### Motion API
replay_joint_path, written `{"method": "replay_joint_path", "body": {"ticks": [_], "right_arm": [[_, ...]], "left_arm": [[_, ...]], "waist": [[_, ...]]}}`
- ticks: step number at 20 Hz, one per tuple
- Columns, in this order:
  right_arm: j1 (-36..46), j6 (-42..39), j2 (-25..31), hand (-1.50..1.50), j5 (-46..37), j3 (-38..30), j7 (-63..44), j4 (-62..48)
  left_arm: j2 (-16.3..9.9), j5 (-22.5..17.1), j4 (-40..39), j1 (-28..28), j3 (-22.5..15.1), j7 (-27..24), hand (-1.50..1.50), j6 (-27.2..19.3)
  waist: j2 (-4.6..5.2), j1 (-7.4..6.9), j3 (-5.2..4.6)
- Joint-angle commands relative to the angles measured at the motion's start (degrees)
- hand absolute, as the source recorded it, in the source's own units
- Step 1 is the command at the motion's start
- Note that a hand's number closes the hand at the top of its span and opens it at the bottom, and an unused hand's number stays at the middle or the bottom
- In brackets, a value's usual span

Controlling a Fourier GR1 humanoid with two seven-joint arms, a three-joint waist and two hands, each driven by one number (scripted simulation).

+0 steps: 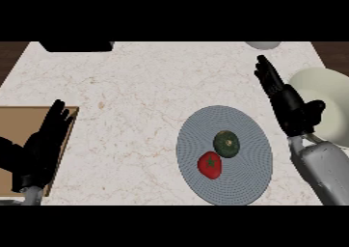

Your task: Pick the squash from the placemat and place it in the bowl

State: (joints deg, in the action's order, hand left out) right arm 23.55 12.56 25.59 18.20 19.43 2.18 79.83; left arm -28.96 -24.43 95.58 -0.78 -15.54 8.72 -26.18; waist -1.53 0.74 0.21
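Lay on the round grey placemat [234, 183] at lower centre-right: dark green squash [226, 143], touching a red tomato [210, 164] just below-left. Hovered to the upper right of the squash, apart from it: right hand [291, 108], fingers straight, open, empty, partly over the pale bowl [334, 96] at the right edge. Rested at lower left over a wooden board [6, 125]: left hand [35, 149], open. Marble counter [135, 87] beneath.
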Motion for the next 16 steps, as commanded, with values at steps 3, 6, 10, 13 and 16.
{"method": "replay_joint_path", "body": {"ticks": [3, 6, 10, 13, 16], "right_arm": [[-6.15, 16.76, -7.34, 1.5, -10.6, 6.1, -5.96, 0.22], [-7.43, 27.77, -12.84, 1.5, -15.96, 9.24, -12.3, -4.95], [-9.07, 46.66, -10.04, -1.5, -24.94, 1.53, -7.55, -6.68], [-12.49, 58.77, -20.21, -1.5, -29.67, 4.61, 0.75, -2.68], [-13.69, 68.0, -25.12, -1.5, -38.31, 8.75, 2.77, -3.82]], "left_arm": [[1.28, 4.34, 0.87, -1.39, -2.46, -4.32, 0.0, 1.34], [1.06, 5.96, -2.49, -8.77, -1.9, -5.5, 0.0, 2.37], [1.83, 4.77, -1.45, -4.2, -2.9, -5.24, 0.0, 2.22], [3.0, 5.05, -1.27, -5.06, -4.45, -5.62, 0.0, 3.16], [4.52, 6.46, -2.22, -5.19, -5.65, -7.26, 0.0, 2.75]], "waist": [[1.22, -0.36, -0.3], [1.65, 1.34, -0.47], [0.41, 3.63, -0.46], [0.88, 2.25, -0.2], [1.08, 0.79, -0.38]]}}
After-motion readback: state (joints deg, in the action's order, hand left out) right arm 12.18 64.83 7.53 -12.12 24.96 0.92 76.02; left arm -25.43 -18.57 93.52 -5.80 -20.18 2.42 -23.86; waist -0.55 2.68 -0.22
